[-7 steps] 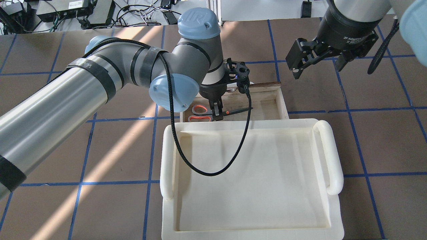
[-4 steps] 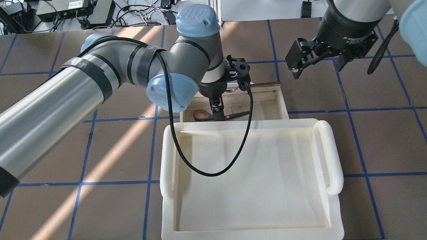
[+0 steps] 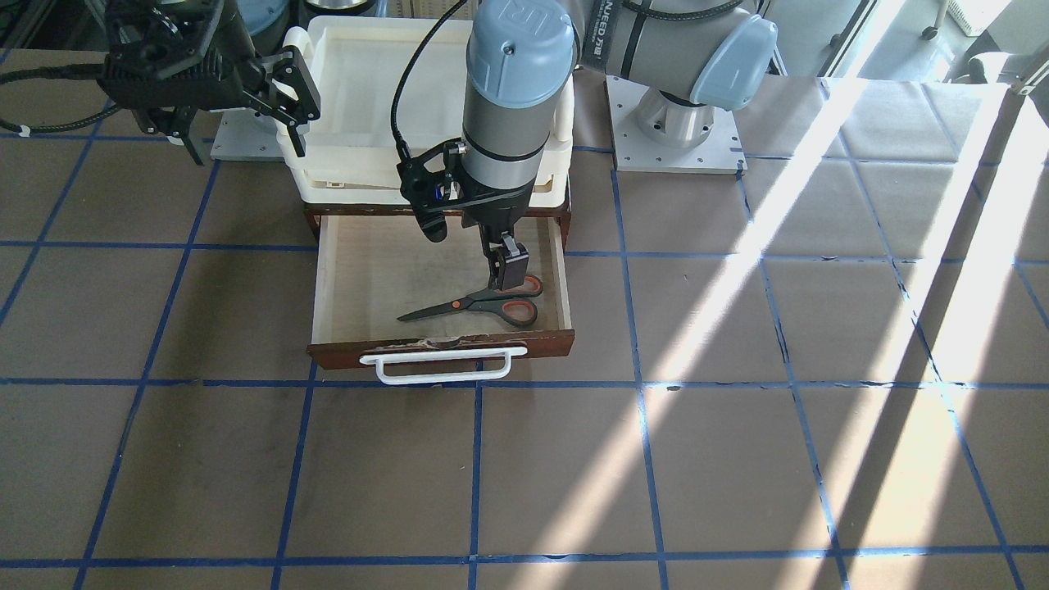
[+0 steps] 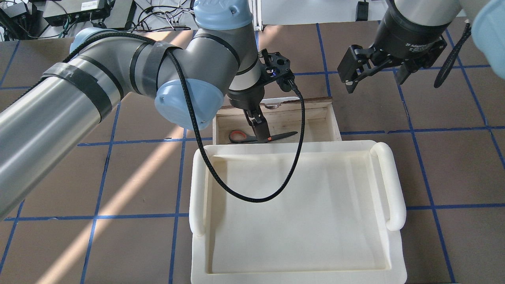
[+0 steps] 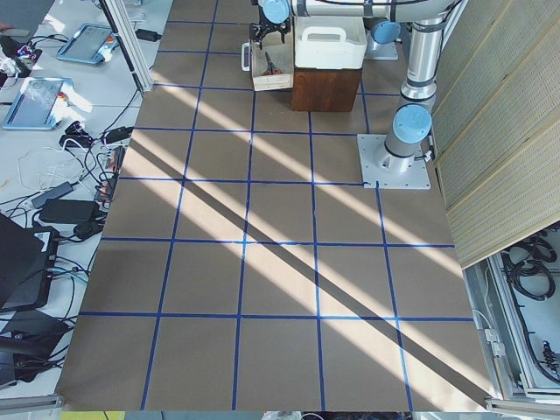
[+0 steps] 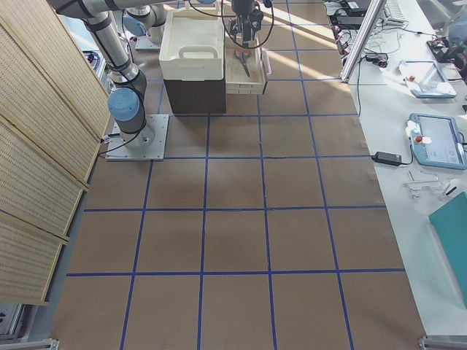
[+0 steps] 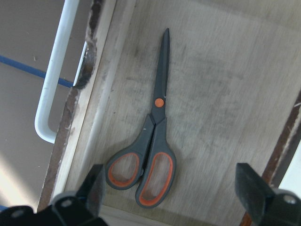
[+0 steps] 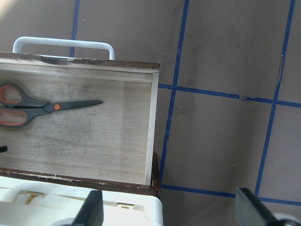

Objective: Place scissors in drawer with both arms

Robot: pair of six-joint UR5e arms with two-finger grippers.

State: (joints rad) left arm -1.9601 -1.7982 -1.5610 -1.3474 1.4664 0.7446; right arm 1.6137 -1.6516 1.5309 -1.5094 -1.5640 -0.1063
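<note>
Most looks done: grey-handled, orange-lined scissors (image 3: 471, 305) lie loose at 5 o'clock in open pale-wood drawer (image 3: 549, 342); left gripper (image 3: 508, 277), right gripper (image 4: 374, 81) both spread, empty.

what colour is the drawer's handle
White; the drawer handle shows best in the front-facing view.

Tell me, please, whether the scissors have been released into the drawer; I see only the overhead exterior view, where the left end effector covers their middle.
Observer: The left wrist view shows the scissors lying flat and closed, the left end effector open, its fingers spread wider than the handles.
Operator: Is the second handle loop inside too? The tray hides it from me.
Observer: Yes; the front-facing view shows both loops and the blades on the floor of the drawer, within its walls.
</note>
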